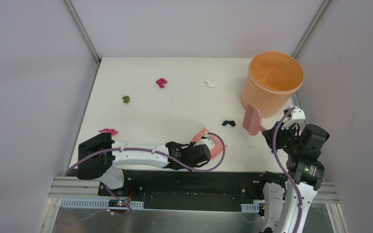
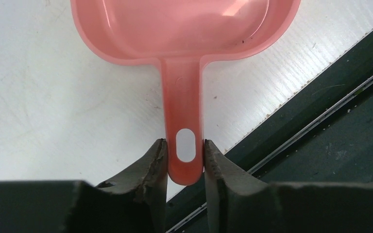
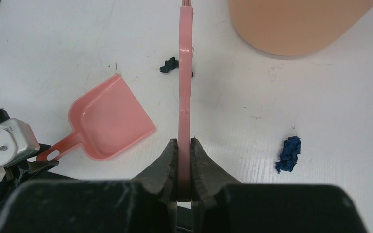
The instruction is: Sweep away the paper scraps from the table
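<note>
Left gripper [image 2: 185,145] pinches the handle tip of the pink dustpan [image 2: 175,29], which lies flat on the table [image 1: 175,109] near its front edge. Right gripper [image 3: 184,143] clamps the pink brush [image 3: 185,77] beside the orange bucket [image 1: 272,80]. Paper scraps [image 1: 161,82] lie scattered over the table: magenta, white, green, dark blue, and a black scrap [image 3: 169,65] lower than the raised brush.

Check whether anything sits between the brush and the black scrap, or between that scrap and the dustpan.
Nothing visible does. The black scrap lies on the table, lower than the raised brush, and only bare table separates it from the dustpan and its open edge.
</note>
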